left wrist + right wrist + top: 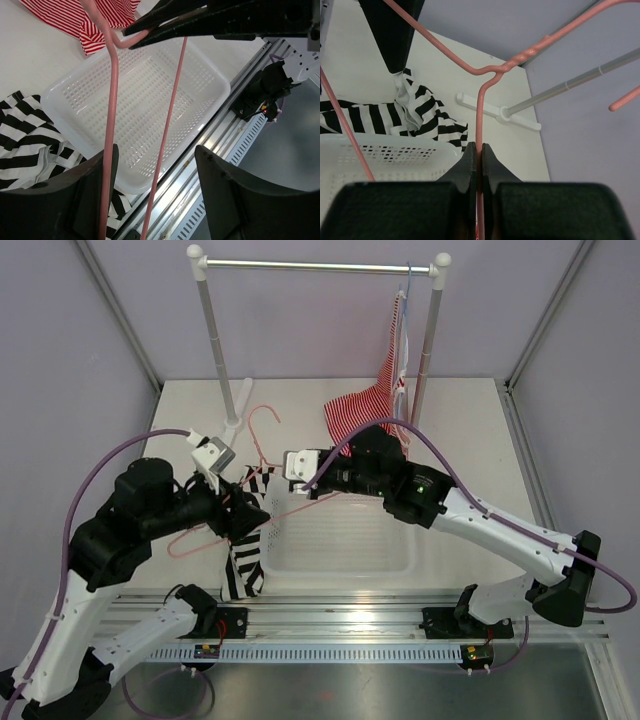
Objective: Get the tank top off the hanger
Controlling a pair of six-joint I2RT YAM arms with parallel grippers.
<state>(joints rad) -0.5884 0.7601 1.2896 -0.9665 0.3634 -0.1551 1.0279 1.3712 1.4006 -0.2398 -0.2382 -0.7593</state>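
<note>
The pink hanger (254, 435) is held in the air over the white basket's left side. My right gripper (480, 150) is shut on one of its wires just below the twisted neck, which also shows in the left wrist view (127, 32). My left gripper (157, 170) is open, and two bare hanger wires (111, 100) pass between its jaws, one against the left finger. The black-and-white striped tank top (245, 560) lies on the table beside the basket's left side beneath my left gripper (240, 502). It also shows in both wrist views (25, 135) (422, 112). It no longer hangs on the hanger.
The white basket (345, 570) sits at the table's near middle. A red-and-white striped top (360, 405) hangs from a pale blue hanger (408, 280) on the clothes rack (320, 267) and pools on the table behind the basket. A metal rail runs along the near edge.
</note>
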